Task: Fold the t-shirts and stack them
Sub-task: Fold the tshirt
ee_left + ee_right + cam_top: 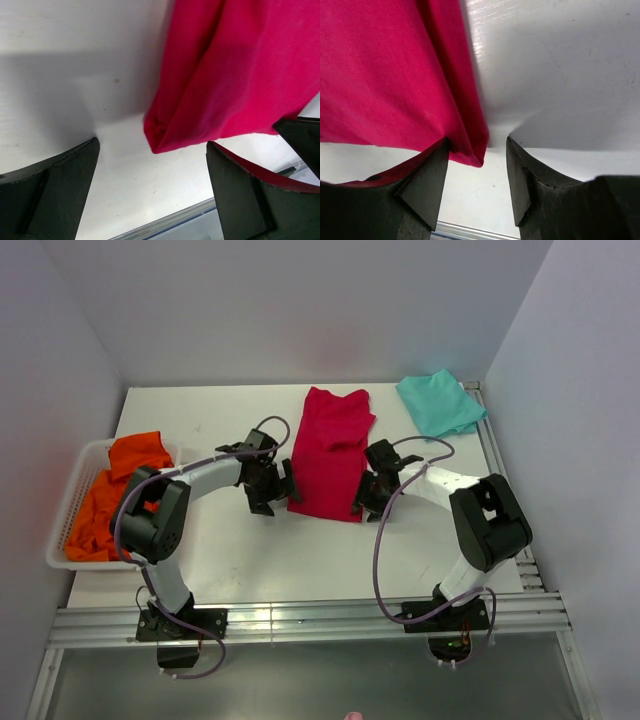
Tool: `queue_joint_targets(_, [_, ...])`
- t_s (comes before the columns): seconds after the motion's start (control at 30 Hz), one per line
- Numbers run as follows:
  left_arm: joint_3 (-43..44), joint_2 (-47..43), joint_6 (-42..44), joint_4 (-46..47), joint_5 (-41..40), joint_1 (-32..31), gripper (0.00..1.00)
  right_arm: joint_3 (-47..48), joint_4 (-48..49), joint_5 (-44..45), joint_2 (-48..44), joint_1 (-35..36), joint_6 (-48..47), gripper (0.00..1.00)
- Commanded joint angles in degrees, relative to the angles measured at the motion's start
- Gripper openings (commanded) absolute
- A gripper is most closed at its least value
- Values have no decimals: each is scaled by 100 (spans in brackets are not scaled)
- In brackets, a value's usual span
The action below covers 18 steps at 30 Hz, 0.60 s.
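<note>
White table point(200, 570), crimson t-shirt point(330, 460) spread: left gripper point(152, 148) wide, right gripper point(477, 145) half-open, neither holding; both should pinch the near corners evenly before folding.

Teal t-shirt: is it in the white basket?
No, the teal t-shirt lies at the table's far right corner; the basket holds orange garments.

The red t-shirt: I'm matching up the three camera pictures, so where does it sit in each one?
Top external: the red t-shirt lies just above the picture's centre.
Left wrist: the red t-shirt fills the upper right, one corner pointing down toward the centre.
Right wrist: the red t-shirt fills the upper left, one corner at lower centre.
Shared landmark: the metal rail below the shirt, a sliver at the bottom of both wrist views.
</note>
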Motion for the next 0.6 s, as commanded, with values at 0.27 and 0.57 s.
queue_joint_targets(0.27, [7, 139, -23, 464, 145, -146, 95, 10, 181, 168, 121, 47, 84, 50])
queue_joint_targets(0.57, [-116, 236, -31, 596, 189, -189, 65, 98, 155, 239, 271, 56, 154, 39])
